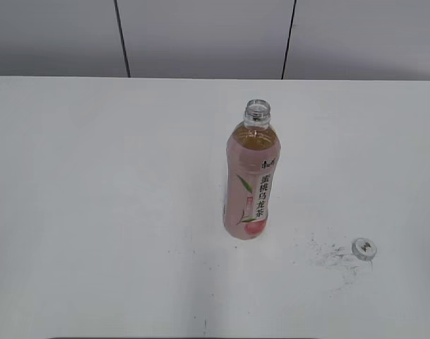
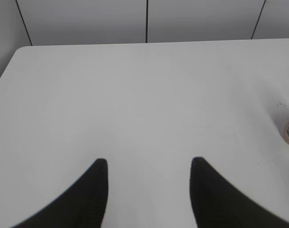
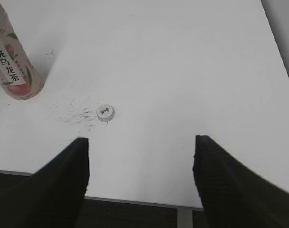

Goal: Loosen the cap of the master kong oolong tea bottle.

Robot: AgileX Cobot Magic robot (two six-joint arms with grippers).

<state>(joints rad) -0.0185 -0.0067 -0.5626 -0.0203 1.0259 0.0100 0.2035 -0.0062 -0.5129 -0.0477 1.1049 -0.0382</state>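
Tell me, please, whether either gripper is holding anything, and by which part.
Nothing is held. The left gripper and right gripper are both open and empty; the small silver-grey ribbed cap lies on the white table, off the clear amber tea bottle.

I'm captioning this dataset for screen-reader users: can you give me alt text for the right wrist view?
A small cap lies by itself on a white table, off the upright tea bottle at the upper left. Grey scuff marks streak the surface between them. The right tool is open and empty, its two dark fingers framing the foreground.
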